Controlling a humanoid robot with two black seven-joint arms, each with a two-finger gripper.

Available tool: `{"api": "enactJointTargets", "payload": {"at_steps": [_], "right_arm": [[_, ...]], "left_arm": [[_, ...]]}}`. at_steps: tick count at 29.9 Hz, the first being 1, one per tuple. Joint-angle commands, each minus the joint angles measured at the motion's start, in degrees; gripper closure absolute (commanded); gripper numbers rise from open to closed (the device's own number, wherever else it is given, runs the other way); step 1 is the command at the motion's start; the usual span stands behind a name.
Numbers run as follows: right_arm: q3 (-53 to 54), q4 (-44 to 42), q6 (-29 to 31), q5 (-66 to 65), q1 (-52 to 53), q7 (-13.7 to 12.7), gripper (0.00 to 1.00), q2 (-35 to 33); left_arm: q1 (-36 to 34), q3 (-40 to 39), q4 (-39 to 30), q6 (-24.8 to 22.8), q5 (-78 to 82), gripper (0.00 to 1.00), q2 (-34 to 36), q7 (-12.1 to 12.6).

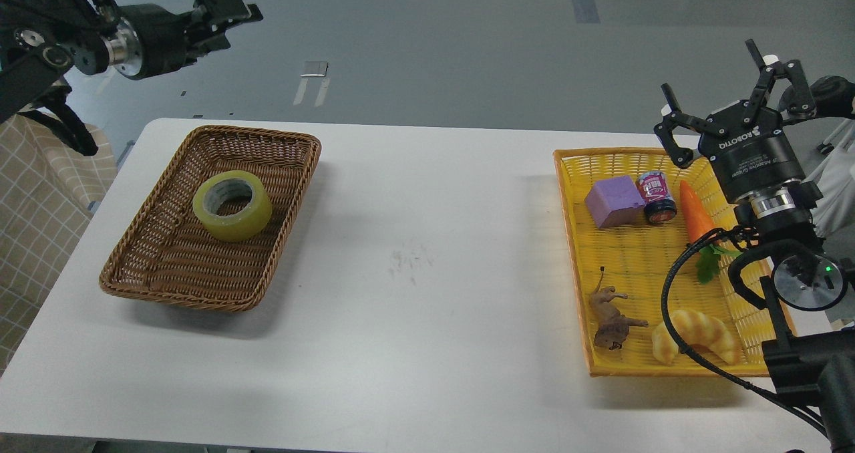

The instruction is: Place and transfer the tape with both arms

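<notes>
Both grippers hold nothing: my left gripper [230, 11] hangs far left with fingers nearly together, my right gripper [725, 99] spread wide over the yellow tray [574, 252]. The tape [232, 206] lies flat in the brown wicker basket [147, 279] at left. I judge the transfer is done; next, the left gripper must only retract.

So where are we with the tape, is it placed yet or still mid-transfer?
Looks placed: the tape lies in the brown wicker basket on the left. Nothing is in hand: the left gripper is raised clear and the right gripper hangs open, empty, over the yellow basket. Apparently only retracting is left.
</notes>
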Motion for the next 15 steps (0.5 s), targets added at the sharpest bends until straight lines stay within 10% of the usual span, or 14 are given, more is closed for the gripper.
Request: {"api": "enactJointTargets", "payload": {"at_steps": [1,5,15], "right_arm": [[0.0,-0.9,0.0,-0.2,1.4,-0.1,0.00,-0.2],[-0.2,-3.0,0.0,-0.4,4.1,-0.2,0.00,-0.4],[-0.2,-6.7,0.0,-0.5,9.9,-0.3,0.00,-0.4]], "left_arm": [[-0.3,-0.3,-0.5,-0.1,-9.7,0.09,-2.0,-3.0],[-0.2,-2.8,-1.2,-0.1,-18.7,0.02,-4.7,-7.3],[4.0,-11.5,-3.1,-1.7,-27.8,0.02,-6.6,-7.6]]}}
